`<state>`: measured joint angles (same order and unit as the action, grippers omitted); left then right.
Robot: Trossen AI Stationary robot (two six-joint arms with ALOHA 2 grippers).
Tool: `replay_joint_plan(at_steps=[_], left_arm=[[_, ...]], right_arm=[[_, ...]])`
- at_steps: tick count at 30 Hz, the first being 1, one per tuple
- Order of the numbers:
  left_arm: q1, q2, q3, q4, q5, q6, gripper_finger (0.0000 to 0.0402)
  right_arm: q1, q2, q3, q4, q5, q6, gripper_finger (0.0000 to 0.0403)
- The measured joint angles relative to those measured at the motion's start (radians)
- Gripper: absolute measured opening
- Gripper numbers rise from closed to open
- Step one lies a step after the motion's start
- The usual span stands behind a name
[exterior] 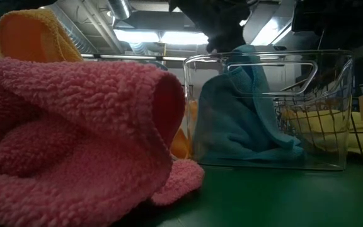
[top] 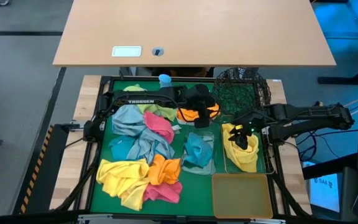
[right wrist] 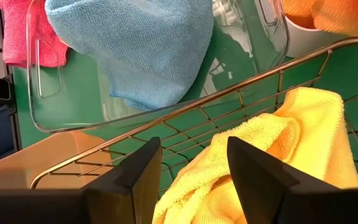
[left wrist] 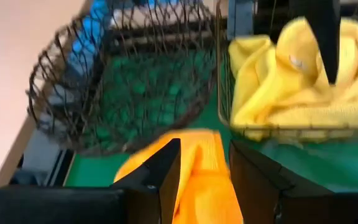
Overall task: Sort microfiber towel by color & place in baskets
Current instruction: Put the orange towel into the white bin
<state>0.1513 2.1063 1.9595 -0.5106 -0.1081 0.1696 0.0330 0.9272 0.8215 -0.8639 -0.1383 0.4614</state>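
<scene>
I have the left gripper [top: 199, 107] over the white tub [top: 194, 118] near the back of the green tabletop [top: 191, 190], with its fingers part open and an orange towel [left wrist: 197, 174] showing in the gap between them; I judge it is letting go or has just let go, and I cannot tell whether the pads are touching the cloth. The right gripper [top: 246, 134] hangs in the rectangular wire basket [top: 266, 155], released, just above the yellow towel [right wrist: 272, 155] already lying there. A teal towel [top: 197, 150] sits in the clear tub [exterior: 333, 113], while the black round wire-mesh basket [top: 244, 87] and the amber tub [top: 241, 196] hold nothing I can see. To finish this drop well, I would lift the left gripper straight up and check that no corner hangs out over the rim. Then I would go for the top cloth on the loose pile [top: 145, 155], where pink, orange, yellow, green and grey-blue pieces overlap, pinching a raised fold so that only one colour comes away.
</scene>
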Motion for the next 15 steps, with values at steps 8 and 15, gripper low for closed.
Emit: replay_joint_plan(at_steps=[8, 15], left_arm=[[-0.011, 0.000, -0.064, 0.159, 0.000, 0.000, 0.0130], [-0.012, 0.001, -0.123, 0.195, 0.025, -0.001, 0.0130]], right_arm=[[0.000, 0.000, 0.000, 0.000, 0.000, 0.000, 0.0184], [0.000, 0.000, 0.000, 0.000, 0.000, 0.000, 0.0184]])
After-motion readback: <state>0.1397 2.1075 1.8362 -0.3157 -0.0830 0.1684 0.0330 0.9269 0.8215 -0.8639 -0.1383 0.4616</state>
